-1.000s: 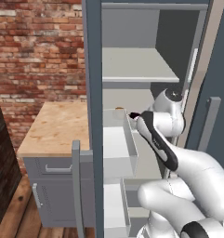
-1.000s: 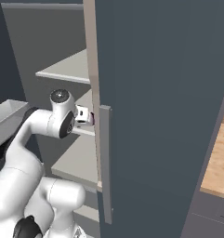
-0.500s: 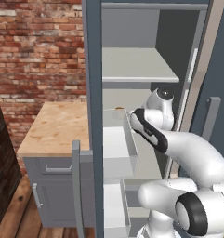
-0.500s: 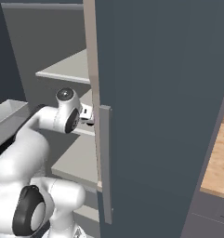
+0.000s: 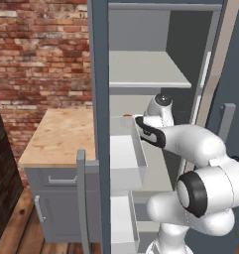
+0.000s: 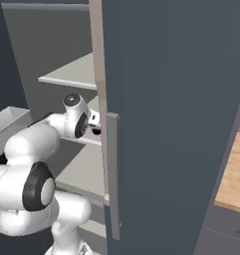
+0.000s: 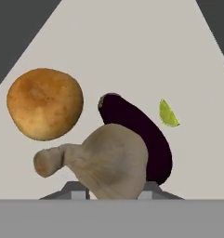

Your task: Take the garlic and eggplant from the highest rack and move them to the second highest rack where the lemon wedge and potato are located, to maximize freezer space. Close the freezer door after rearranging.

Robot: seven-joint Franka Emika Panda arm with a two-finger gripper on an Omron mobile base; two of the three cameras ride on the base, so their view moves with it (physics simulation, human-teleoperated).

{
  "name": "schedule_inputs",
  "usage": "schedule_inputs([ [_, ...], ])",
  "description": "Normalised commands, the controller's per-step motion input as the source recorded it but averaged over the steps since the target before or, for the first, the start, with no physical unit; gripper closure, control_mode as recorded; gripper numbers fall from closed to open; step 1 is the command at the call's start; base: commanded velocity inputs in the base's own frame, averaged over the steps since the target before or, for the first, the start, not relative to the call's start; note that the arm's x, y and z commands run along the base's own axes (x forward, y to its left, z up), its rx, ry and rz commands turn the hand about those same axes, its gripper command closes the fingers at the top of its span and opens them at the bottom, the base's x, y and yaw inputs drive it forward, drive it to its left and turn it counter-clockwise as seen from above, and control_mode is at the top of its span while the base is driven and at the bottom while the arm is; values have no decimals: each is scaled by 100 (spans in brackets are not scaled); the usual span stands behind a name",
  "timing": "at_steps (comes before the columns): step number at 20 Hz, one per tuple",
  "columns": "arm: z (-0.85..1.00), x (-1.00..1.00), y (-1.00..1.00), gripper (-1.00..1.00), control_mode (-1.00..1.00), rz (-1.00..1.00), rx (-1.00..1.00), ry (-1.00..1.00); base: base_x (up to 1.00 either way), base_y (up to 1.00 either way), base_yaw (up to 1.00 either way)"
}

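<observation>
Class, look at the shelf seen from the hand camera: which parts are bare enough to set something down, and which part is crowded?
The shelf is bare beyond the potato and eggplant, and to the right past the lemon wedge. The near middle is crowded: the garlic sits at the gripper, overlapping the eggplant, with the potato close on the left.

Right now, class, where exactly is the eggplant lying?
In the hand view the eggplant lies on the pale shelf, just behind the garlic, with the potato to its left and the lemon wedge to its right.
</observation>
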Motion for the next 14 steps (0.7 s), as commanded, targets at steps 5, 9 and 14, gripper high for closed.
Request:
schedule_inputs([
  [5,-4,47,-7,100,-100,-2,1,0,0,0,0],
  [9,0,41,-2,100,-100,0,2,-1,0,0,0],
  [14,-3,40,0,100,-100,0,2,0,0,0,0],
])
